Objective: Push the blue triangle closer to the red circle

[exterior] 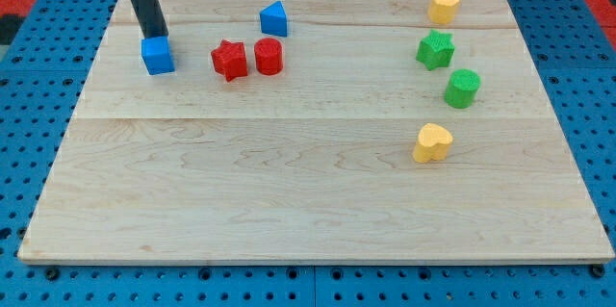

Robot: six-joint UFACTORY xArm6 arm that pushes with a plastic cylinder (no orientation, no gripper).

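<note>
The bench (289, 182) is a pale wooden board resting on a blue perforated surface (29, 86). The end effector is a straight dark rod with no jaws, so it neither opens nor closes and grips nothing. My tip (154, 36) sits at the view's upper left, at the top edge of the blue cube (158, 56); whether the two touch cannot be told.

The blue triangle (274, 19) stands near the view's top, right of the tip and well apart from it. The red circle (269, 57) lies just below the blue triangle, close to it but with a visible gap between them. The red star (229, 60) sits just beside the red circle on its left, the two nearly touching. The blue cube lies further left of the red star, apart from it.

Four blocks form a loose column on the view's right:
- The yellow hexagon-like block (444, 6) is nearest the top edge.
- The green star (436, 50) lies below it.
- The green cylinder (463, 88) lies below the green star and slightly right.
- The yellow heart-like block (432, 142) lies lowest.
</note>
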